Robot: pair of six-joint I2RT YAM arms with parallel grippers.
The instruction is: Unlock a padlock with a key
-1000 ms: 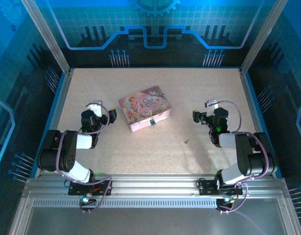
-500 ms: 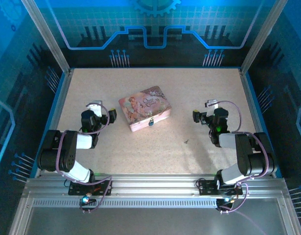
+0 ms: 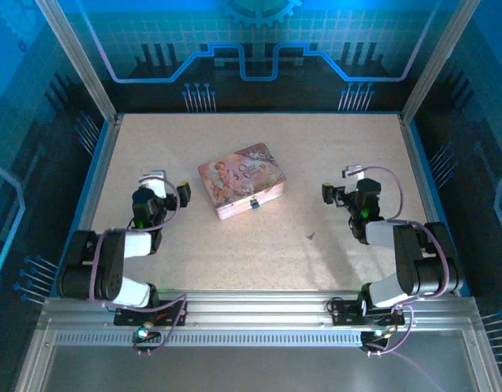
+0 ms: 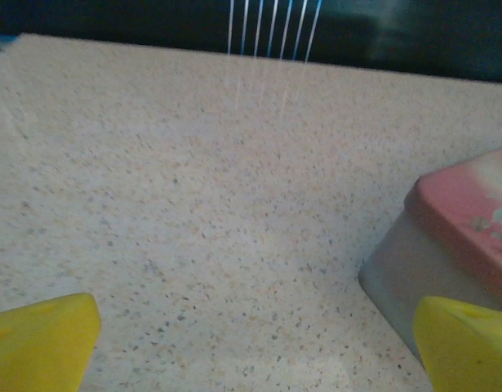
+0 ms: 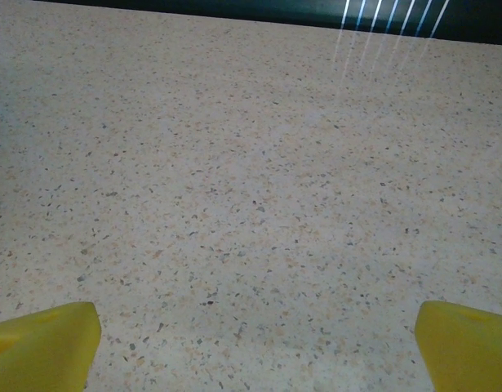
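Key point(image 3: 312, 237): lies flat on the counter point(image 3: 348, 139), between the pink tin point(image 3: 241, 175) and the right arm, apart from both. Judged thin, stiff, light and slippery; you would do best to pinch it across its broader end.

Padlock point(image 3: 253, 202): hangs at the tin's near face. Small, hard and likely to swing, so steady its body.

Left jaws and right jaws stand spread wide, holding nothing. Open counter surrounds the key. The left jaws sit near the tin's corner.
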